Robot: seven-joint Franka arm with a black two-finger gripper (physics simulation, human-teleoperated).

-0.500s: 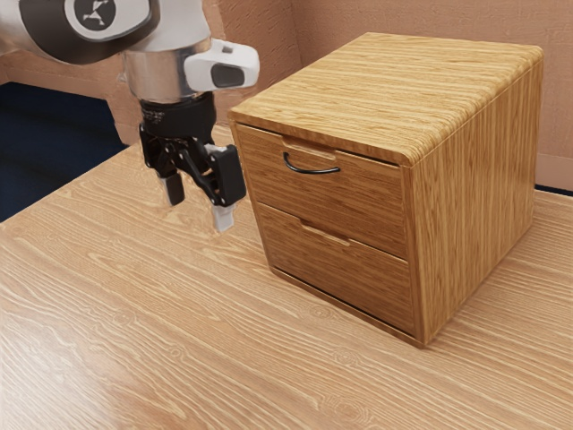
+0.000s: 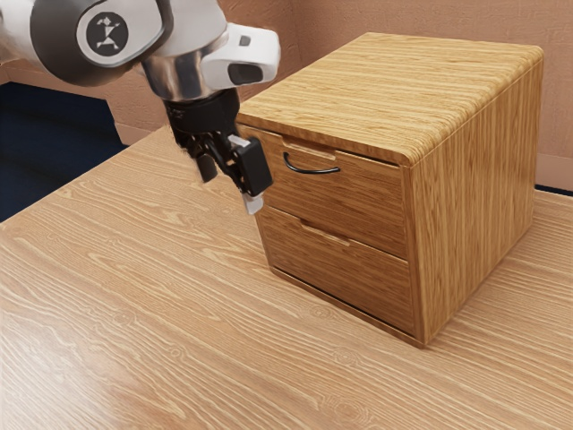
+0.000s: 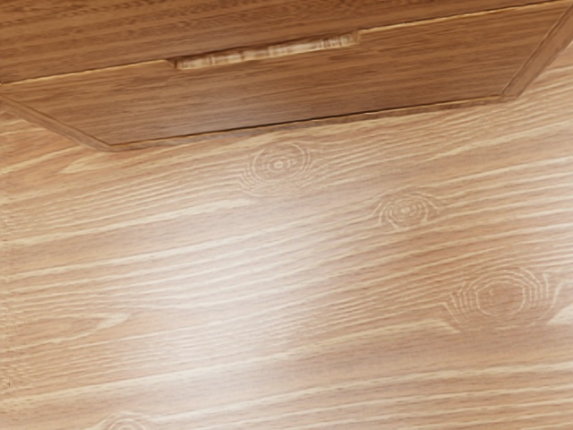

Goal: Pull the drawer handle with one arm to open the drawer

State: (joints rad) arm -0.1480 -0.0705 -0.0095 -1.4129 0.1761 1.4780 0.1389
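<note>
The gripper hangs tilted, fingers apart, just beside the front corner of the cabinet at the exterior view's left, level with the top drawer. The black handle is near it, not touched. The drawer looks closed

The cabinet looks like oak-toned wood veneer with a strong straight grain, smooth and satin, and its rounded top edge catches a little light. The drawer handle is a thin dark wire, metallic in look and faintly glossy. The table is paler wood with wavy grain and ringed knots, smooth, with a soft whitish sheen across it in the wrist view. The gripper is matt black and plastic-like, with pale tips on its fingers. The arm wears glossy white shells above a brushed silvery metal ring. The wall is matt tan and slightly rough.
</note>
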